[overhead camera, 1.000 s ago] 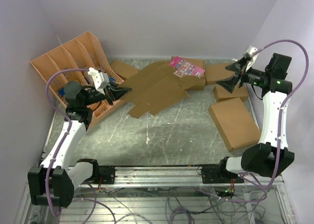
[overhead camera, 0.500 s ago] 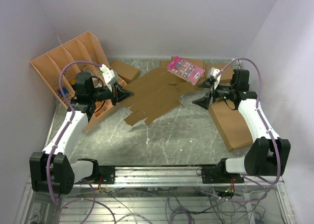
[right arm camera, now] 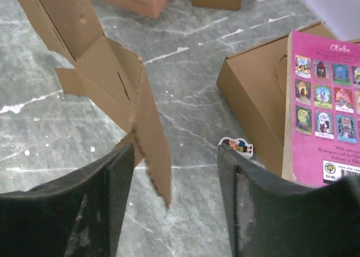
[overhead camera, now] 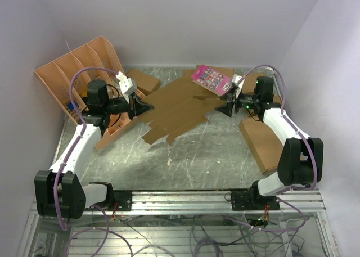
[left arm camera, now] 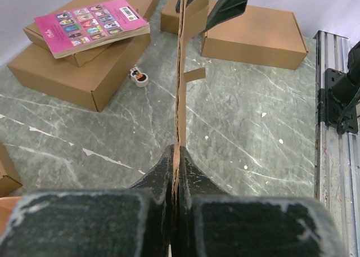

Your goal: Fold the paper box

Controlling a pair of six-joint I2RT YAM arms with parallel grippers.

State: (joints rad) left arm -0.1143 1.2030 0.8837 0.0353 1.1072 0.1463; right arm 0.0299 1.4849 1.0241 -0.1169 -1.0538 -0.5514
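Observation:
The paper box (overhead camera: pixel 177 108) is a flat brown die-cut sheet held off the table between the two arms. My left gripper (overhead camera: pixel 147 107) is shut on its left edge. In the left wrist view the sheet (left arm camera: pixel 181 71) runs away edge-on from the shut fingertips of that gripper (left arm camera: pixel 179 151). My right gripper (overhead camera: pixel 220 109) stands open at the sheet's right end. In the right wrist view a flap of the sheet (right arm camera: pixel 152 133) hangs between the spread fingers of the right gripper (right arm camera: pixel 175 150), close to the left finger (right arm camera: pixel 107 178) and apart from the right one.
An orange file rack (overhead camera: pixel 84 71) stands at the back left. A brown box with a pink book (overhead camera: pixel 214 80) lies behind the sheet, a large flat brown box (overhead camera: pixel 269 141) at the right, a small box (overhead camera: pixel 143 80) at the back. A small sticker (right arm camera: pixel 236 146) lies on the table.
The right arm has swung from the back right down and left to the sheet's right end, its open jaws now round a flap. The left gripper has kept its hold, shifting slightly.

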